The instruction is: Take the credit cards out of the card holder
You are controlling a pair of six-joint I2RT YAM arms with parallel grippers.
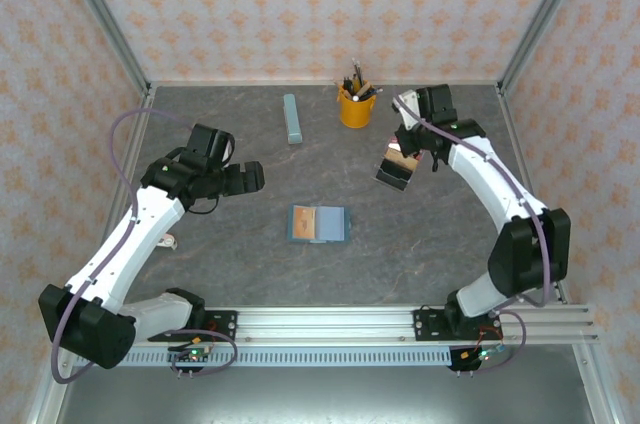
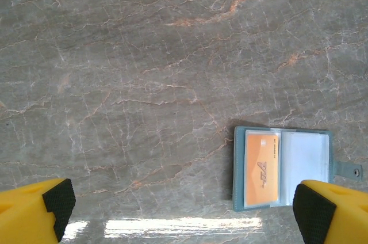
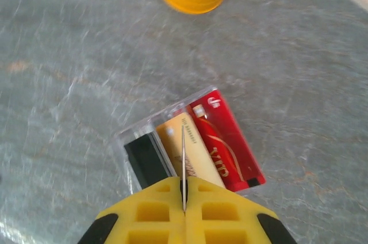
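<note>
Grey marbled desk [image 1: 230, 244]. The card holder [image 1: 332, 225] lies open and flat near the centre, between the two arms. In the left wrist view one orange card [image 2: 263, 168] sits in its left pocket, and the right pocket looks pale blue. The left hand [image 2: 185, 206] hangs above the desk just left of the holder with its fingers spread wide and nothing between them. The right hand [image 3: 183, 189] is at the right rear, near the yellow pen cup [image 1: 356, 106], with its fingers pressed together on a thin held card [image 3: 183, 152]. That card is seen edge-on, so its colour cannot be told. Directly beneath it a dark card [image 3: 144, 160], a tan card [image 3: 195, 152] and a red card [image 3: 227, 146] sit side by side in a clear plastic sleeve held up off the desk, well apart from the holder. A pale blue-grey bar [image 1: 292, 119] lies at the rear, left of the cup.
</note>
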